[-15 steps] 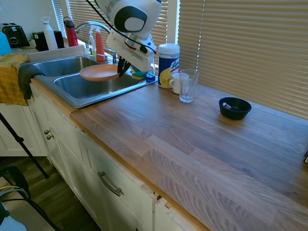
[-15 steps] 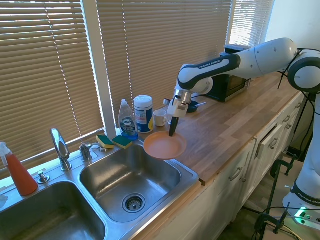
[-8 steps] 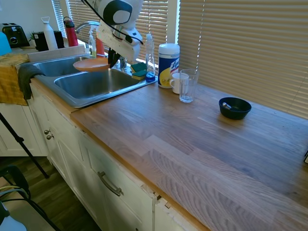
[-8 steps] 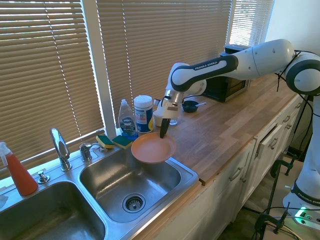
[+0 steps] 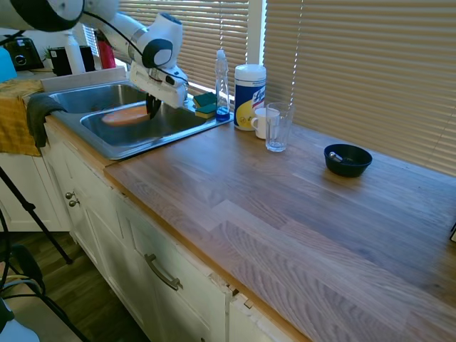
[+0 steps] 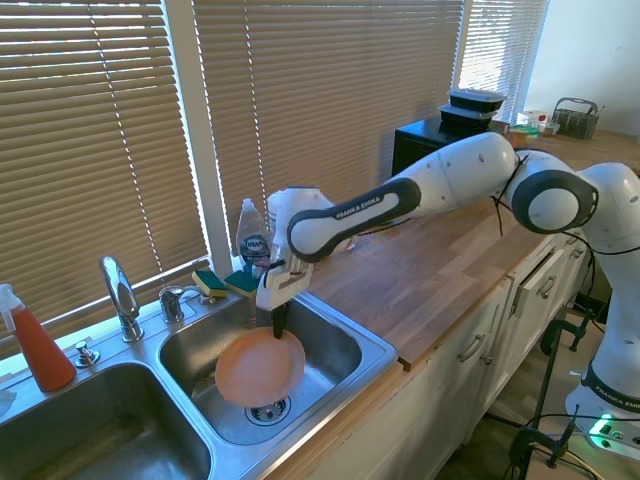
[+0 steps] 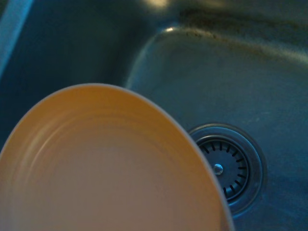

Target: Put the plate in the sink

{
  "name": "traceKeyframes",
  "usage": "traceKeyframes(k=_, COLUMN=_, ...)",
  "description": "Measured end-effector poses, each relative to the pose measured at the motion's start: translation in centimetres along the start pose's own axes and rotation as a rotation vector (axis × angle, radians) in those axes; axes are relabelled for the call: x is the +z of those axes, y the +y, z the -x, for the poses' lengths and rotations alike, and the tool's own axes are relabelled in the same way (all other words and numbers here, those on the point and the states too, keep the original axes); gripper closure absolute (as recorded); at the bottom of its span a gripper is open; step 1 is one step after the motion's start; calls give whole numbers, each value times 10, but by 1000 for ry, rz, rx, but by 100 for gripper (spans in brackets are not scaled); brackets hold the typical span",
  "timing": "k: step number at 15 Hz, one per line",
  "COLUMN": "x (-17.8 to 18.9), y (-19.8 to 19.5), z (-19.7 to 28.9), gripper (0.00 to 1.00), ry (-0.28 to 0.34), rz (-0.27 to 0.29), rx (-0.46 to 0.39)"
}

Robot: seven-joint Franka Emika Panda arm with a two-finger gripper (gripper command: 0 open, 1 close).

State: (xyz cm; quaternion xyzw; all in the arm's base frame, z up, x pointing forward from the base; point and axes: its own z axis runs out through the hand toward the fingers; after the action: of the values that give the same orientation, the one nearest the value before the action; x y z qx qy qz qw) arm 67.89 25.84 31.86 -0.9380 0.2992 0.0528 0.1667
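The round salmon-orange plate [image 6: 260,367] hangs roughly level inside the right basin of the stainless-steel sink [image 6: 345,335], held by its rim above the basin floor, partly covering the drain in the wrist view.

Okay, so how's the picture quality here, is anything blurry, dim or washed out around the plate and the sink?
Wrist view: dim with a blue cast, the plate soft and out of focus, the drain sharper. First exterior view: bright light through the blinds, while the plate is a blurred orange patch low in the sink. Second exterior view: evenly lit, and the plate is fairly clear.
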Motion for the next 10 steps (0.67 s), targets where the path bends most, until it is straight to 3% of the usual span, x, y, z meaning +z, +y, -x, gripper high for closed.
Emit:
traceKeyframes(k=9, x=90, y=-12, z=-16, gripper=100, ry=58, rz=165, rx=143)
traceKeyframes(k=10, x=96, y=-11, z=-19, gripper=0, ry=57, rz=174, rx=153)
